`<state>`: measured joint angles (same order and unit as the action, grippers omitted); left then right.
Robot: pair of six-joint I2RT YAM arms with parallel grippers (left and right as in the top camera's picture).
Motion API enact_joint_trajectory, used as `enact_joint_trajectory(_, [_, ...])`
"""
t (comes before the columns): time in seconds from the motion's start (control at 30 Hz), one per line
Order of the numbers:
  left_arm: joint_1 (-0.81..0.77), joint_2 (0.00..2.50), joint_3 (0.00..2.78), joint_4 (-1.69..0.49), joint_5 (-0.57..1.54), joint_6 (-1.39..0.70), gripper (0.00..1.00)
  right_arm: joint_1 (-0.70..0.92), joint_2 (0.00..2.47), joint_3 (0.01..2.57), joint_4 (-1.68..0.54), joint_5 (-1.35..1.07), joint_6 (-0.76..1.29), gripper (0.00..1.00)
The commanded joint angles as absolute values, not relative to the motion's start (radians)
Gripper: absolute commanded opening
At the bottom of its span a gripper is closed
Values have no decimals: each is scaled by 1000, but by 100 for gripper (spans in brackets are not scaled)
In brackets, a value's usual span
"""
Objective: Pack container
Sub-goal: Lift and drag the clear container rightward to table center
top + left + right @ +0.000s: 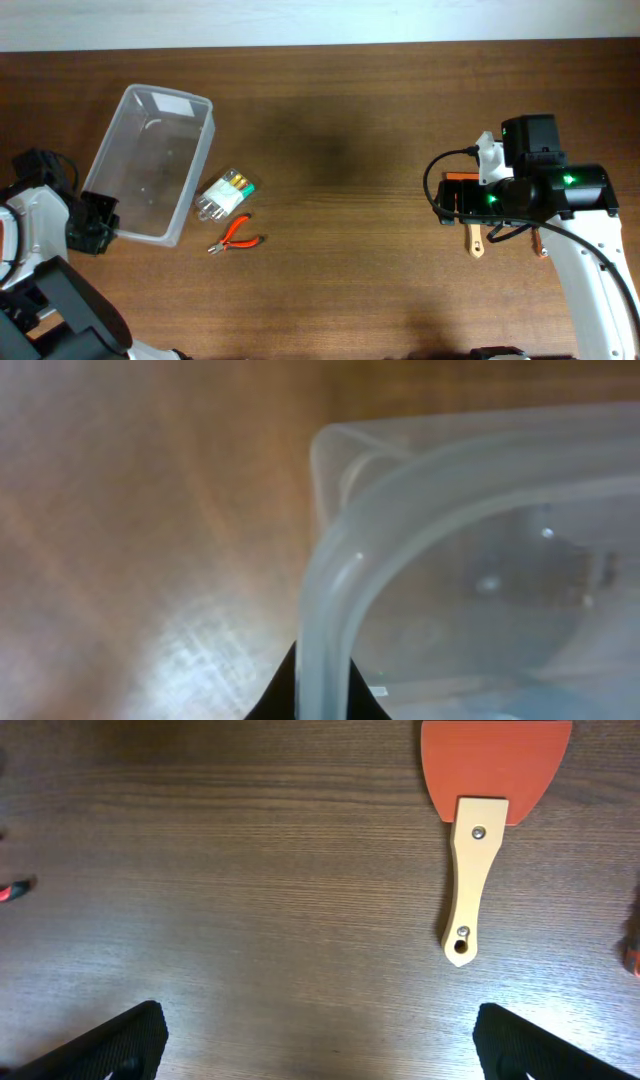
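The container (pixel 150 160), a clear lidless plastic bin, lies empty at the left of the table. My left gripper (pixel 100 218) is shut on the rim of its near corner. In the left wrist view the rim (pixel 330 610) runs between the dark jaws (pixel 322 695). My right gripper (pixel 447 200) is open and empty over bare wood at the right; its fingers (pixel 320 1045) are spread wide. A scraper (pixel 472 870) with a wooden handle and orange blade lies just ahead of it, and also shows in the overhead view (pixel 475 240).
A clear pack of batteries (pixel 225 193) and small red-handled pliers (pixel 235 237) lie just right of the container. An orange-handled tool (pixel 540 243) lies partly under the right arm. The table's far edge runs along the top.
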<state>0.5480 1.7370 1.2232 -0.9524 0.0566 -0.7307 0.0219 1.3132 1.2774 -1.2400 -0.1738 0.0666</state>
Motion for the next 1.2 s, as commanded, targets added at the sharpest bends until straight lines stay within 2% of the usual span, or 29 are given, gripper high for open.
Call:
enact_joint_trajectory(0.0, [498,1657,1258,-926,101,-630,2,19,1315,1297,-1234,-130,56,99])
enact_joint_trajectory(0.23, [346,1572,1393,-912,97,-511,2,19,1315,1297,-1230,-126,56,99])
enact_joint_trajectory(0.6, [63,1541,1488,-922,67,-493,2,19,1315,1297,-1230,-123,56,99])
enact_joint_trajectory(0.73, [-77,1542,1488,-936,67,-410,2,19,1315,1297,-1228,-115,56,99])
enact_joint_trajectory(0.9, [-253,1551,1483,-996,-2,-199,2,19,1315,1297,-1216,-115,58,99])
enact_joint_trajectory(1.0, [-308,1572,1464,-1039,-78,-176,2,19,1315,1297,-1215,-115,60,99])
enact_joint_trajectory(1.17, [-319,1636,1412,-1046,-75,-166,2,19,1315,1297,-1215,-76,65,99])
